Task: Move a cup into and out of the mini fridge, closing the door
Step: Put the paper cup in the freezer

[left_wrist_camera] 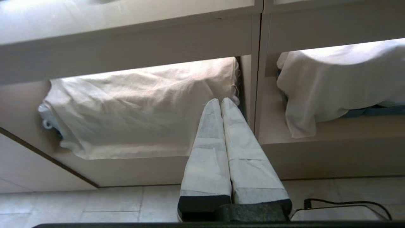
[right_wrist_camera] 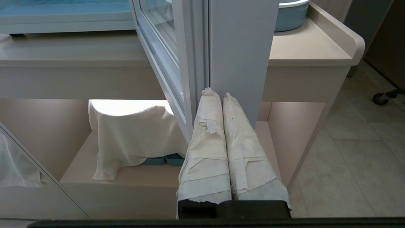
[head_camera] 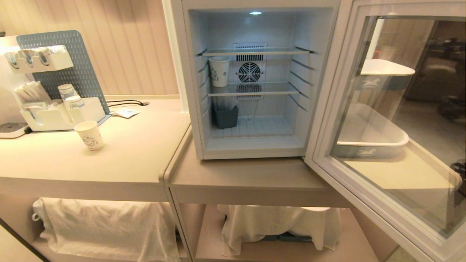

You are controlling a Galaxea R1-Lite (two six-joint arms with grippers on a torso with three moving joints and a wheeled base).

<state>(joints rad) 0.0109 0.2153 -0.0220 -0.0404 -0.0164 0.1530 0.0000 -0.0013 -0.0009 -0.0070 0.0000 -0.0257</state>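
White, blue-printed cup (head_camera: 219, 71) on fridge (head_camera: 189, 80) shelf – both end effectors clenched, empty.

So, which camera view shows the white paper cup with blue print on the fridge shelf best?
The head view: the white paper cup with blue print stands upright on the middle shelf of the open white mini fridge. Neither wrist view shows it.

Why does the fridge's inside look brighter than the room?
Head view: a small lamp glows in the ceiling of the white boxy mini fridge; its tinted glass door mirrors the room. Wrist views: white cloths under the counter look washed out.
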